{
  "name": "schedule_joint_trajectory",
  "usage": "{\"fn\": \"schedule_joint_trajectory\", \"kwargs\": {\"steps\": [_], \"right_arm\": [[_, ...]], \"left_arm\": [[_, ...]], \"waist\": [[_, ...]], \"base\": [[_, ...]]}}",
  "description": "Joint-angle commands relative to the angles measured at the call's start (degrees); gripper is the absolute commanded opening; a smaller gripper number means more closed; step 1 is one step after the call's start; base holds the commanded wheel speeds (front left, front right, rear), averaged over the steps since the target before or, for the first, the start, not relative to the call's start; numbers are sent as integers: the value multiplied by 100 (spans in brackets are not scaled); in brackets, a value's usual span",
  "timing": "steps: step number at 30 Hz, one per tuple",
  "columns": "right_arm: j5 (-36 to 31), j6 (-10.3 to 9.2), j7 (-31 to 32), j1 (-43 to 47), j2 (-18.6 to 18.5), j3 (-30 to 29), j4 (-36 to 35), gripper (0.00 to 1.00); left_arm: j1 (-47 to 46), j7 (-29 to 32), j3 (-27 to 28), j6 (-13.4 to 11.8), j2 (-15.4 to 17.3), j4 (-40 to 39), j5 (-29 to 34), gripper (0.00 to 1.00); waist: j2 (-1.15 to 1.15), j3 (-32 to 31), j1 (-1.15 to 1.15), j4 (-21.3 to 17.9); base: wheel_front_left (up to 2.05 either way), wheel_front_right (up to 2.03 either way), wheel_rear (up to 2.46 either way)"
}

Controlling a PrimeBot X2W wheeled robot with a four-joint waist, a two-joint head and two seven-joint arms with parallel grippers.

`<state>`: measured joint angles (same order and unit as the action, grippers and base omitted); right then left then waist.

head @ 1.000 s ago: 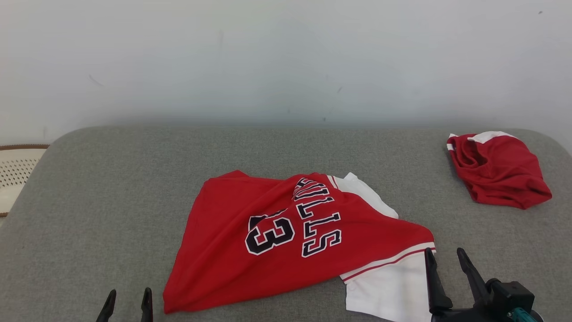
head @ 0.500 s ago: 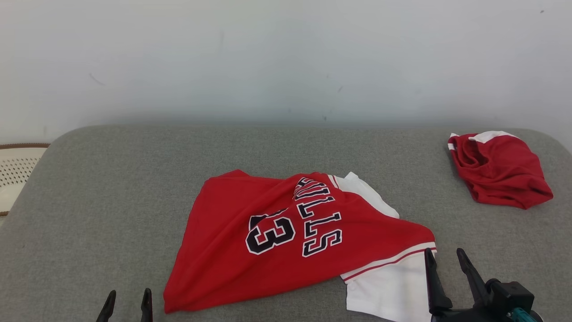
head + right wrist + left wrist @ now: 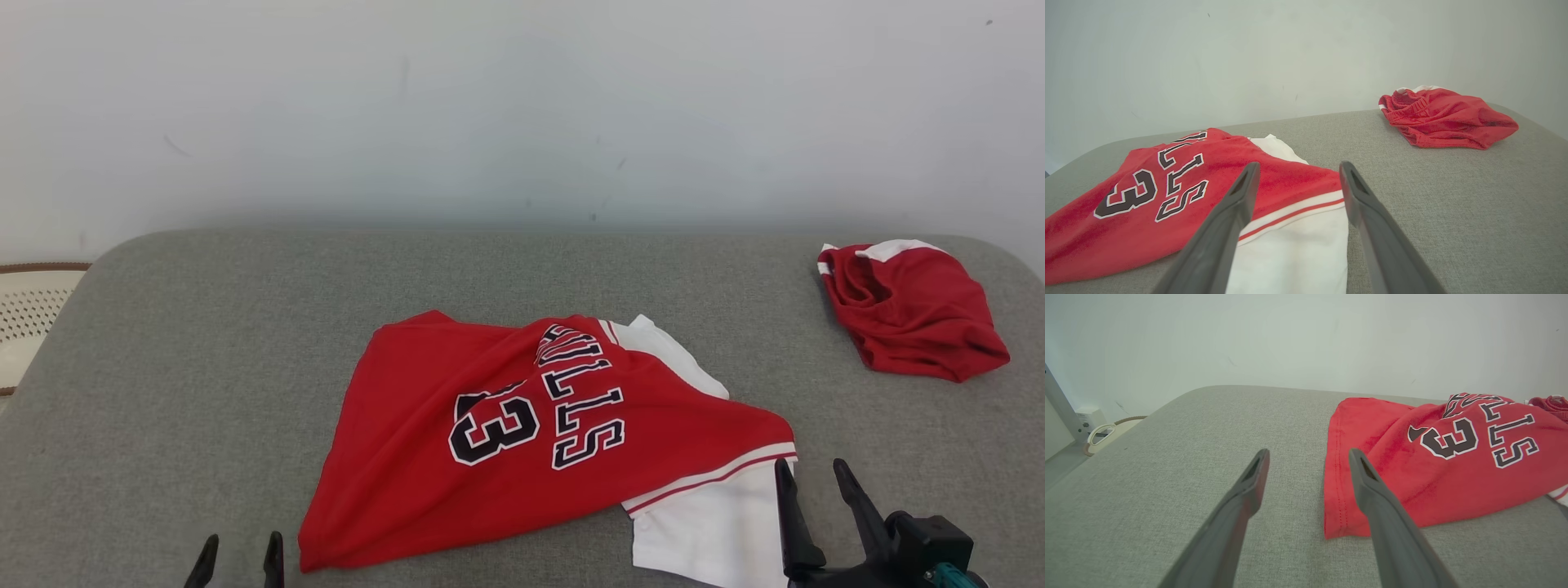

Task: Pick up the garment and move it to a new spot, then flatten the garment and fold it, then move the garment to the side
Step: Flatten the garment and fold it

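The garment (image 3: 522, 433) is a red jersey with black lettering, a number 3 and white sleeves, lying rumpled in the middle of the grey padded table (image 3: 204, 359). In the left wrist view its red hem corner (image 3: 1337, 522) shows between my open left gripper's fingers, nearer the right one. In the head view that left gripper (image 3: 239, 545) sits at the bottom edge, left of the hem. My right gripper (image 3: 810, 474) stands open over the white sleeve's right edge (image 3: 718, 531). In the right wrist view, the right gripper (image 3: 1298, 169) frames the striped sleeve seam (image 3: 1298, 210).
A second red and white garment (image 3: 910, 318) lies bunched at the table's far right, also in the right wrist view (image 3: 1445, 118). A pale wall (image 3: 522, 106) stands behind the table. A cream perforated basket (image 3: 28, 314) sits off the left edge.
Both grippers have dropped slightly toward the bottom of the head view. The garment has not moved.
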<state>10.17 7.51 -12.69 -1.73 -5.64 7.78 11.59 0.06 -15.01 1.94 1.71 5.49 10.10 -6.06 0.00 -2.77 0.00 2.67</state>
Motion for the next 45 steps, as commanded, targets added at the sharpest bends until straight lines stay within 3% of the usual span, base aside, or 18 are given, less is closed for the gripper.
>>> {"fn": "schedule_joint_trajectory", "kwargs": {"steps": [1, 21, 40, 41, 42, 43, 44, 45], "right_arm": [[53, -4, 41, 45, -8, -4, 30, 100], [297, -4, 354, -82, -49, 41, 1418, 100], [658, -4, 234, -553, 22, 636, 2459, 100], [667, -4, 228, -572, 20, 669, 2489, 95], [695, -4, 227, -593, 21, 705, 2522, 55], [724, -4, 216, -613, 19, 736, 2553, 27], [739, -4, 200, -632, 15, 775, 2582, 7], [767, -4, 184, -651, 12, 808, 2610, 0]], "left_arm": [[-12, -22, -19, 26, 8, 55, -41, 100], [-530, -22, -220, 392, -20, 1606, -197, 100], [-1351, -22, -600, 556, 92, 2817, -151, 100], [-1376, -22, -616, 562, 90, 2887, -179, 67], [-1392, -22, -649, 565, 107, 2951, -173, 36], [-1416, -22, -667, 562, 115, 2982, -190, 0], [-1432, -22, -679, 565, 120, 2999, -208, 0], [-1436, -22, -684, 567, 132, 3016, -220, 0]], "waist": [[0, 3, 0, 2], [0, 219, 0, -108], [0, 299, 0, -266], [0, 298, 0, -273], [0, 297, 0, -280], [0, 295, 0, -286], [0, 292, 0, -288], [0, 290, 0, -289]], "base": [[0, 0, 0], [0, 0, 0], [0, 0, 0], [0, 0, 0], [0, 0, 0], [0, 0, 0], [0, 0, 0], [0, 0, 0]]}}
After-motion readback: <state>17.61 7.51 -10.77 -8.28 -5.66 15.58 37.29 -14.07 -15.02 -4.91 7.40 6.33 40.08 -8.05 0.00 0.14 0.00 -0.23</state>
